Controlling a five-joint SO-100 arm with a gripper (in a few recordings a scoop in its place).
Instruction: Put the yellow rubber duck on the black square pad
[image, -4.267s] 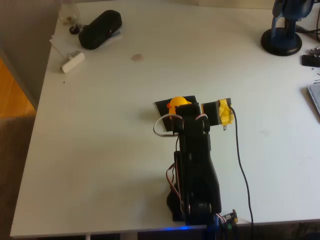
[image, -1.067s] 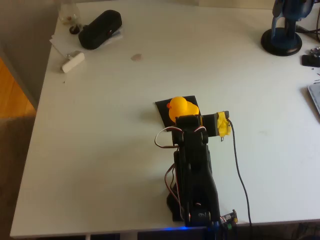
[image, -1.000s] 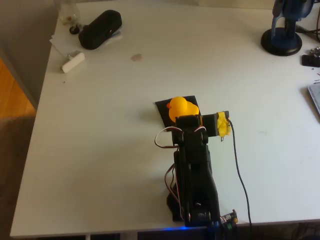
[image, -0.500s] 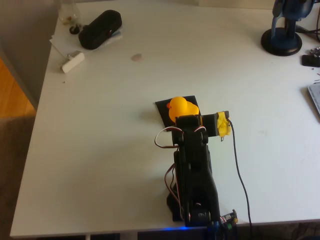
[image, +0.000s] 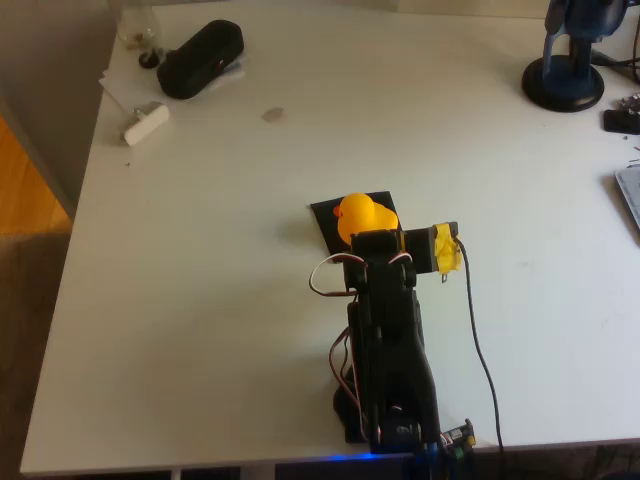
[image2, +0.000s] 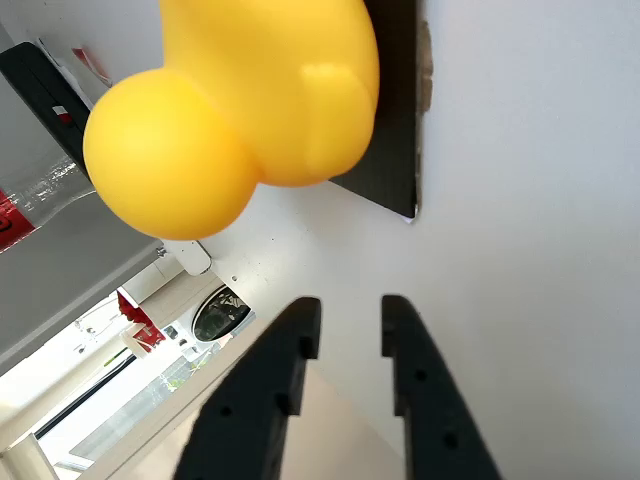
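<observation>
Black gripper, fingers narrowly apart and empty, beside yellow rubber duck

Open table all round, clutter only at the corners

The yellow rubber duck sits on the black square pad, right ahead of the gripper; a black case at far left and a blue stand at far right are well apart.
</observation>
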